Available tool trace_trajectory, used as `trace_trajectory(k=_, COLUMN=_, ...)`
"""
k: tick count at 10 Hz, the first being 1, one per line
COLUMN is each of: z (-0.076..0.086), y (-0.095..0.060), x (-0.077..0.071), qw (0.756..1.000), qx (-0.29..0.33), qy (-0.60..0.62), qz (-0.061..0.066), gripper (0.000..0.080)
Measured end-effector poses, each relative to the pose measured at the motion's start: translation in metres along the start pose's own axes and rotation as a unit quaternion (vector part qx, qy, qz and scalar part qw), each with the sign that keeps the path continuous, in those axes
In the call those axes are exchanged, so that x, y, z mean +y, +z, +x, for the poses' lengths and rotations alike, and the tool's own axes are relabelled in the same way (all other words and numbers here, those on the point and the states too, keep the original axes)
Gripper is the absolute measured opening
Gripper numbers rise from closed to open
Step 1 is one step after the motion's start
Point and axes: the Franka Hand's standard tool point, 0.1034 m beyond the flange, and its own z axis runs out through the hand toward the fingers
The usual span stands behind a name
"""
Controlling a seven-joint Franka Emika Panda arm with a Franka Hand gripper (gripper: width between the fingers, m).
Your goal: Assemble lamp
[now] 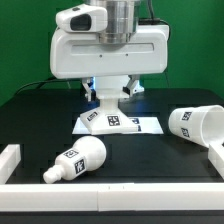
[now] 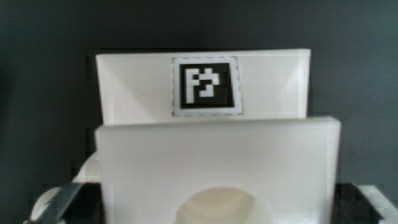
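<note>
The lamp base (image 1: 107, 108) hangs upright above the table's middle, a tag on its flared foot. My gripper (image 1: 108, 90) is lowered over it with a finger against each side of its upper block, shut on it. In the wrist view the base (image 2: 214, 150) fills the frame, with its socket hole (image 2: 222, 205) between the dark fingers (image 2: 64, 205). The bulb (image 1: 78, 160) lies on its side at the front, on the exterior view's left. The shade (image 1: 195, 122) lies on its side on the exterior view's right.
The marker board (image 1: 148, 125) lies flat just behind and beside the base. A white rail (image 1: 110, 190) runs along the table's front edge, with a short white block (image 1: 10, 160) at the exterior view's left and another (image 1: 216, 152) under the shade.
</note>
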Motion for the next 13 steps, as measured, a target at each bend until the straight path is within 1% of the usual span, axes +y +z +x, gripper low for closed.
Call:
trace_trajectory(k=1, z=0.007, y=-0.002, x=-0.014, qw=0.999, qx=-0.012, qy=0.040, qz=0.004, gripper=0.0530)
trace_trajectory(k=3, z=0.046, y=-0.007, x=-0.042, qw=0.998, qx=-0.006, qy=0.064, qz=0.011, gripper=0.0530)
trace_trajectory(k=4, z=0.070, y=-0.012, x=-0.054, qw=0.997, qx=0.000, qy=0.079, qz=0.014, gripper=0.0530)
trace_trajectory(k=5, z=0.088, y=-0.011, x=-0.062, qw=0.996, qx=0.006, qy=0.092, qz=0.016, gripper=0.0530)
trace_trajectory(k=6, z=0.094, y=-0.007, x=-0.065, qw=0.995, qx=0.010, qy=0.095, qz=0.016, gripper=0.0530)
trace_trajectory(k=11, z=0.093, y=-0.005, x=-0.065, qw=0.995, qx=0.007, qy=0.095, qz=0.016, gripper=0.0530)
trace_trajectory(k=12, z=0.096, y=0.001, x=-0.067, qw=0.995, qx=0.003, qy=0.094, qz=0.017, gripper=0.0530)
trace_trajectory(k=13, z=0.107, y=0.005, x=-0.066, qw=0.995, qx=0.005, qy=0.094, qz=0.017, gripper=0.0530)
